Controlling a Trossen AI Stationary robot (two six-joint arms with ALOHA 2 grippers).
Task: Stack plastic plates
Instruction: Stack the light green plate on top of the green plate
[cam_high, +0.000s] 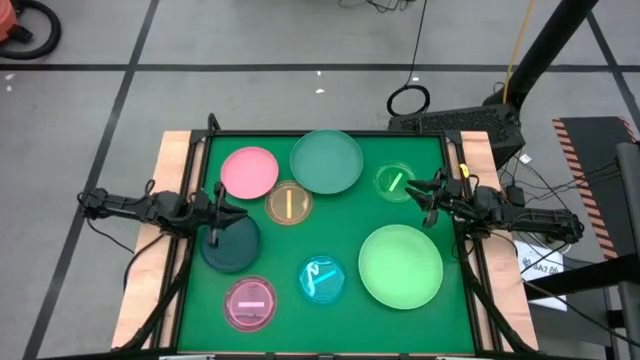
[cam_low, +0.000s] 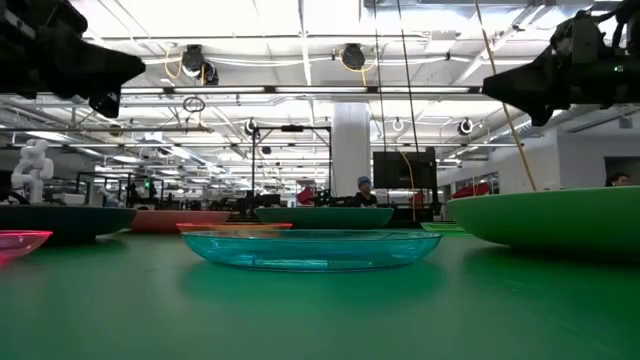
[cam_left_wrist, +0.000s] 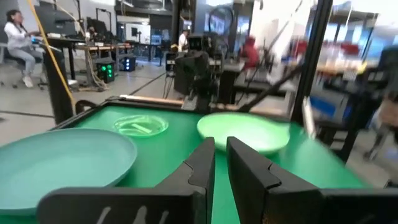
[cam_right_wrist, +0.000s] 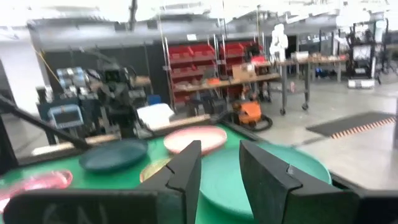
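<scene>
Honestly, nothing's stacked yet, as far as I can see: eight plates lie singly on the green mat (cam_high: 330, 215), so the whole job's still ahead.

Nearest the front edge: the magenta plate (cam_high: 250, 303) at the left, the cyan plate (cam_high: 322, 280) next to it with a clear gap btwn them, and the large light-green plate (cam_high: 401, 265) toward the right side, its rim close to the mat's right border. Further in, the dark teal plate (cam_high: 230, 243) sits on the left. Over its far edge is the left gripper (cam_high: 213, 237), fingers a narrow slit apart and holding nothing. Whether it touches the rim I can't tell from above.

Mid-table is the amber plate (cam_high: 288, 202), nearly touching the pink plate (cam_high: 249, 171) and the large teal plate (cam_high: 327, 161) behind it, so that's the tight spot. The small green plate (cam_high: 394, 182) lies at the far right. Right beside it hovers the right gripper (cam_high: 428, 205), fingers spread somewhat, empty too.

Room to move: the open green patch in the centre, btwn cyan, amber and light-green, looks like the easiest place for carrying plates across. The back row sits hard against the far border, w/ little slack there. The wooden table edge (cam_high: 170, 160) flanks both sides, and both arms come in over it.
</scene>
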